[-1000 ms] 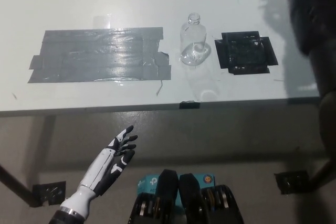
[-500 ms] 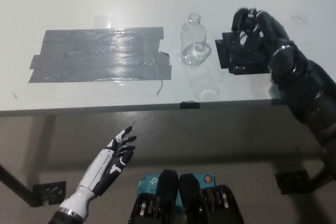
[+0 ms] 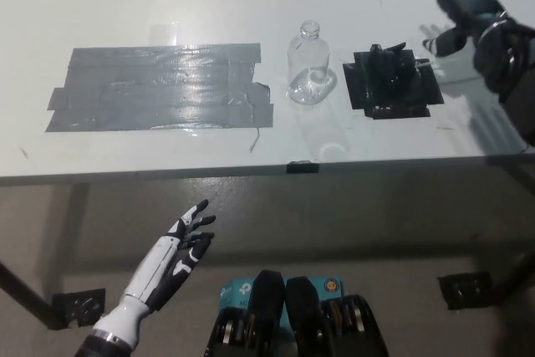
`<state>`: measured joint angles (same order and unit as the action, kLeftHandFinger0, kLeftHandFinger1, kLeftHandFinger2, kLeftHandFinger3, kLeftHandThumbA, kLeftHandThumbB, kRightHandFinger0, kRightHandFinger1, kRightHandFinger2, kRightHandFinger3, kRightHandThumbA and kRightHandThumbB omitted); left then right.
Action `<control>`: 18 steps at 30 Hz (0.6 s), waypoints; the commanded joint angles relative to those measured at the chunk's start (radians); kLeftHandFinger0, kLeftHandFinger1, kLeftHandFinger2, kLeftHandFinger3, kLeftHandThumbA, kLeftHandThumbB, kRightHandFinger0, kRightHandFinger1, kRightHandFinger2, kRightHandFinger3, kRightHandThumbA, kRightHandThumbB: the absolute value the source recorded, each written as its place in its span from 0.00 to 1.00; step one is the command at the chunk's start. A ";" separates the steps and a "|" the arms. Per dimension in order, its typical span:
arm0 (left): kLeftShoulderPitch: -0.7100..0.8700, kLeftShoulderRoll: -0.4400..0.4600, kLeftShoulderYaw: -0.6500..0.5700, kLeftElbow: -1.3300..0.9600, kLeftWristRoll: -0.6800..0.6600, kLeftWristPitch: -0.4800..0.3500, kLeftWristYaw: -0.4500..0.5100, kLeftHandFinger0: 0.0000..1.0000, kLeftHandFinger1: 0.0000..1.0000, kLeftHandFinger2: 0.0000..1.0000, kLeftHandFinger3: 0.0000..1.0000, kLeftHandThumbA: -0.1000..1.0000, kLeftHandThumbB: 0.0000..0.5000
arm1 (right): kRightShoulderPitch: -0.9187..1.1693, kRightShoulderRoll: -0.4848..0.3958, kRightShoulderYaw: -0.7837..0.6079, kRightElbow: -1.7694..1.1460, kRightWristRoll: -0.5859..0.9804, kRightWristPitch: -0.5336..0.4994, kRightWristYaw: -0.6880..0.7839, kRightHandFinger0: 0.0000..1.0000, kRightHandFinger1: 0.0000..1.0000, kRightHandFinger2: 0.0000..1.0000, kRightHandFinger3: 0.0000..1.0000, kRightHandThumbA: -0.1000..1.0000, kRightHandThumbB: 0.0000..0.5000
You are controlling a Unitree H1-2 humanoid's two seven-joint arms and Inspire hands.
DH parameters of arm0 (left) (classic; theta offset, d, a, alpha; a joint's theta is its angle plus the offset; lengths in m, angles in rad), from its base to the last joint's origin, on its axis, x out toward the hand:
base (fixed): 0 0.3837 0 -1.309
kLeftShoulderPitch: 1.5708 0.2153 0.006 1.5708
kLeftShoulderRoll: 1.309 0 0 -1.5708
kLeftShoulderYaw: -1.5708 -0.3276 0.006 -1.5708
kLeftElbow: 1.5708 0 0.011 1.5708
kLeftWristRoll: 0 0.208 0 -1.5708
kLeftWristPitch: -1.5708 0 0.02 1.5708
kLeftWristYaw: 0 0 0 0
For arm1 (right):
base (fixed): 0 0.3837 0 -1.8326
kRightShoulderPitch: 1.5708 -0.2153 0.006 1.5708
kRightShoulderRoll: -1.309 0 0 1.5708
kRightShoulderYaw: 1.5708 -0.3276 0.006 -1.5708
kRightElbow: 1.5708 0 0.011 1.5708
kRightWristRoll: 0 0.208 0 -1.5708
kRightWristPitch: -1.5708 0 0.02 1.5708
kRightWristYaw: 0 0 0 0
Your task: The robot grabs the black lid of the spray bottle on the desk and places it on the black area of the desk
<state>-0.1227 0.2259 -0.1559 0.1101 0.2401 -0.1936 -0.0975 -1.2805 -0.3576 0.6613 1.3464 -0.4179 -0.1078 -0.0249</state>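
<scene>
The clear spray bottle (image 3: 309,65) stands uncapped on the white desk (image 3: 251,6). Just to its right is the black area (image 3: 393,82), a patch of black tape. The black spray lid (image 3: 387,58) lies on the upper part of that patch, hard to tell from it. My black right hand (image 3: 460,11) hovers up and to the right of the patch, open with its fingers spread and nothing in it. My white left hand (image 3: 180,247) rests open below the desk's front edge at lower left.
A wide patch of grey tape (image 3: 159,88) covers the desk left of the bottle. A small black marker (image 3: 302,167) sits on the desk's front edge. Below the edge is floor, with table feet (image 3: 79,307) at either side.
My right hand was curled over the black patch half a second ago; it has opened and pulled away up and to the right, leaving the lid on the patch. The left hand has barely moved.
</scene>
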 commanded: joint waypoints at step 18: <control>-0.069 -0.010 0.031 0.004 -0.034 -0.035 0.015 0.97 1.00 1.00 1.00 1.00 0.16 | 0.503 -0.106 -0.480 -1.529 0.304 0.193 0.166 1.00 1.00 1.00 1.00 0.94 0.88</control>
<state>-0.1472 0.2223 -0.1561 0.1385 0.2404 -0.1900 -0.0973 -1.0915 -0.4152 0.3794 0.7553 -0.3448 -0.0911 0.0892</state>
